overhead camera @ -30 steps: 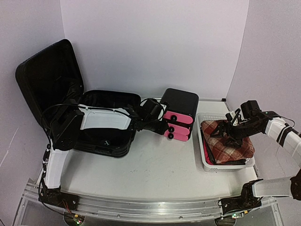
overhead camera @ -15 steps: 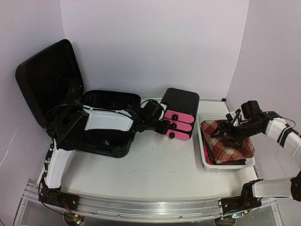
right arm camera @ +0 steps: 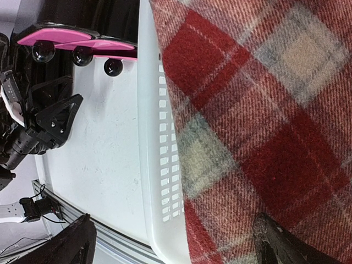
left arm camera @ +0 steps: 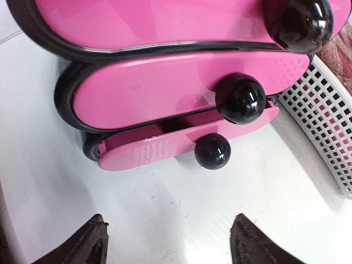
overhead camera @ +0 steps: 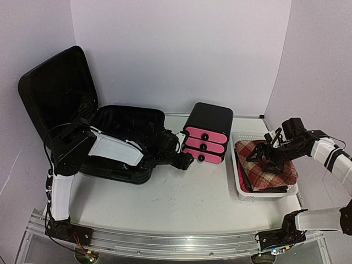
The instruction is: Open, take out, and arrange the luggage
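Left claw [left arm camera: 170, 247] agape, empty, before pink drawers [left arm camera: 165, 99]; right claw [right arm camera: 173, 247] agape over plaid cloth [right arm camera: 264, 110]; both partly out of frame.

Plain pale walls [overhead camera: 181, 55] enclose a white table [overhead camera: 187, 203].

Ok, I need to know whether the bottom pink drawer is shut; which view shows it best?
Left wrist: the bottom drawer is close up, a dark gap above its tilted front. Top external shows it small; right wrist shows the drawer fronts only edge-on.
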### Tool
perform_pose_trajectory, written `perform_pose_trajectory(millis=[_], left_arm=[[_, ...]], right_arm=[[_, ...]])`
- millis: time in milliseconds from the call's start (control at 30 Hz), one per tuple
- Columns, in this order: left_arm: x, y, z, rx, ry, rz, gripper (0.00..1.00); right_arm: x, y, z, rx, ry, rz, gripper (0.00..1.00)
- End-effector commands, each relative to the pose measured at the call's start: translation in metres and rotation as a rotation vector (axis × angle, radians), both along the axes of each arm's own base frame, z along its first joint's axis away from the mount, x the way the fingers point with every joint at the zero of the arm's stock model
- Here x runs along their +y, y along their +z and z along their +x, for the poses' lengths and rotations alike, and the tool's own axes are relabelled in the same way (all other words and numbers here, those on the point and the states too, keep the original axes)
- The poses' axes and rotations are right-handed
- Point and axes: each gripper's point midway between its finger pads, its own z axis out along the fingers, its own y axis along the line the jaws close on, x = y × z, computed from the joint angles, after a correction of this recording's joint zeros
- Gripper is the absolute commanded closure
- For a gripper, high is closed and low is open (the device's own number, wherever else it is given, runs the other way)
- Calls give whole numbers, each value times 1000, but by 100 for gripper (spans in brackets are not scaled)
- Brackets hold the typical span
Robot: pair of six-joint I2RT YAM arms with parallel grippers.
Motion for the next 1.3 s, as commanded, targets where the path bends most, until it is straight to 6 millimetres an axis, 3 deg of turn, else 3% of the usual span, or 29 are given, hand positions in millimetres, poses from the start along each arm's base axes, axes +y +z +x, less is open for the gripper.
perform_pose_trajectory(millis=[0, 267, 467, 900, 1100, 1267], left_arm=[[-22, 33, -2, -98, -42, -128, 21], [-40, 21, 15, -228, 7, -131, 19], [-54, 13, 16, -303, 2, -100, 19], [-66, 3, 28, -333, 33, -89, 24], [-69, -1, 34, -325, 69, -101, 28], [-68, 3, 39, -328, 102, -113, 37]], right_arm=[[3, 11, 4, -48, 19, 12, 2], [2, 11, 3, -48, 15, 10, 2], [3, 11, 4, -47, 17, 9, 2], [3, 12, 4, -49, 19, 13, 2], [3, 12, 4, -51, 19, 12, 2], [3, 13, 4, -52, 17, 13, 2]])
